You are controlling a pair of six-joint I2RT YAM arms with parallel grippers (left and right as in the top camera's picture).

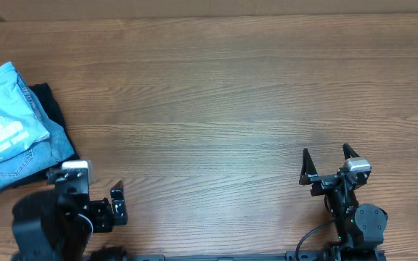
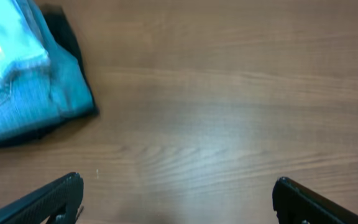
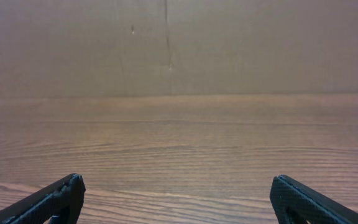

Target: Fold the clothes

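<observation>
Both claws gape empty; the sky-blue T-shirt (image 1: 2, 109) lies at ten o'clock of the nearer left claw (image 1: 115, 206), well apart from the right claw (image 1: 326, 156).

The worktop (image 1: 216, 94) is smooth wood-grain with a faint sheen, the T-shirt (image 1: 4, 109) soft printed cloth, the jeans (image 1: 27, 158) coarser faded denim, the black garment (image 1: 48, 98) matt cloth, the left claw (image 2: 178, 188) and right claw (image 3: 176, 186) matt black plastic.

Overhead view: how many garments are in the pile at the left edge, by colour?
Light blue T-shirt: 1
Blue denim jeans: 1
Black garment: 1
Total: 3
</observation>
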